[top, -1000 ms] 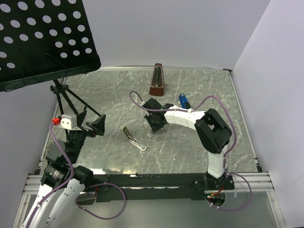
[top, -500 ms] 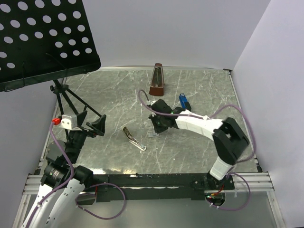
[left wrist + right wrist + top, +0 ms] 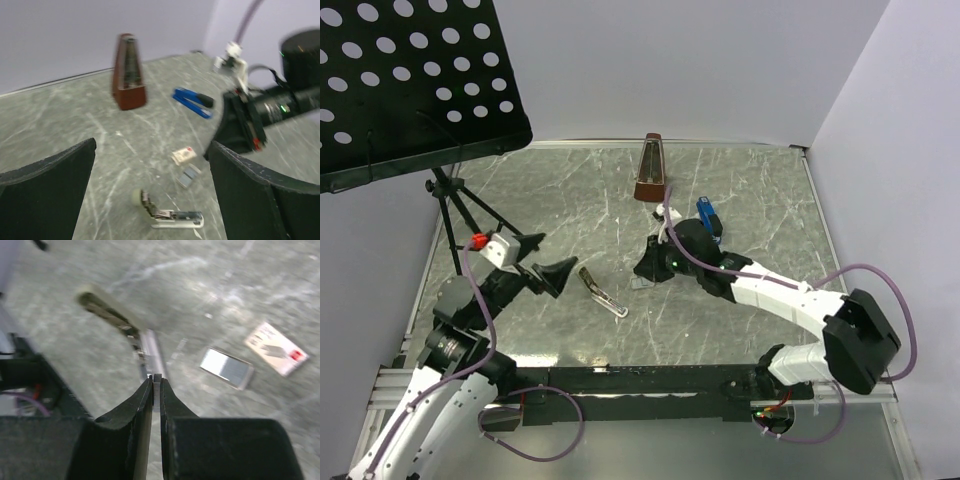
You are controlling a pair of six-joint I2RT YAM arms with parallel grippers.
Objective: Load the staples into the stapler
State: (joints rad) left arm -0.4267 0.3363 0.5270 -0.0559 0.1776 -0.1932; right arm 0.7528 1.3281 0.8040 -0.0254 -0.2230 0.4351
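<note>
Whitish staples box, reddish print

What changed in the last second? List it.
The left gripper, wide open, advanced toward the open stapler. The right arm's elbow swung out to the near right while the right gripper stayed beside the staple box, pinching what looks like a thin staple strip. Stapler, box, metronome and blue stapler did not move.

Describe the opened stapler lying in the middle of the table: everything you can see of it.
The open stapler lies flat on the marbled table, hinged wide: a pale arm with a rounded end swung away from a silvery metal staple channel. In the top view it sits left of the right gripper and the staples, touching neither; only the table touches it.
</note>
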